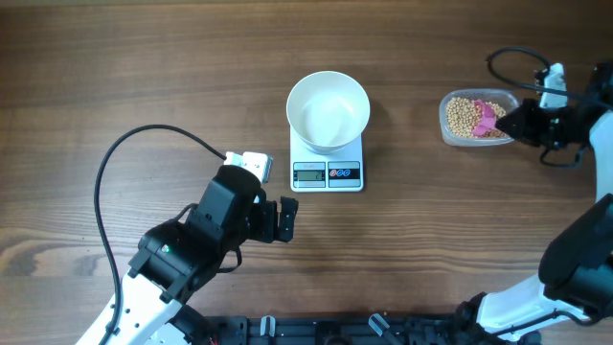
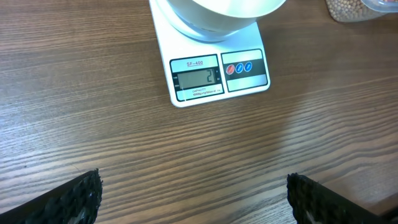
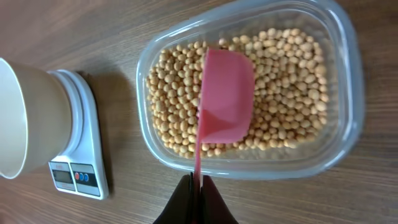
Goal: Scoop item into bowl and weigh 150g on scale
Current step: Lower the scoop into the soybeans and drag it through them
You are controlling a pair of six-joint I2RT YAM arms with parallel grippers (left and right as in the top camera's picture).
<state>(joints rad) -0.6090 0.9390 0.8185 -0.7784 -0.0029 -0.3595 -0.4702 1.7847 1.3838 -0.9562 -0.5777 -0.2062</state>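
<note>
Closest to my base, left pincer [image 1: 287,218] is spread wide over bare wood surface [image 1: 144,77], gripping nothing. Its two dark fingers sit at the bottom corners of the left wrist view, well apart. Just ahead of it is the scale [image 1: 327,172], white, square, flat on the surface, front facing me. Its display [image 2: 196,78] reads 2, with a button panel beside it on the right. The bowl [image 1: 329,110] stands upright on the scale's platform, white and round, its rim overhanging the back edge.

Off to the right, well apart from the scale, is the right pincer [image 3: 198,186], pressed together and pinching the thin handle of the pink scoop [image 3: 227,93]. The scoop's cup lies over the beans [image 3: 286,93], inside the clear tub [image 3: 348,74]. All beans I can see are in that tub, covering its floor. The tub rests on the surface.
</note>
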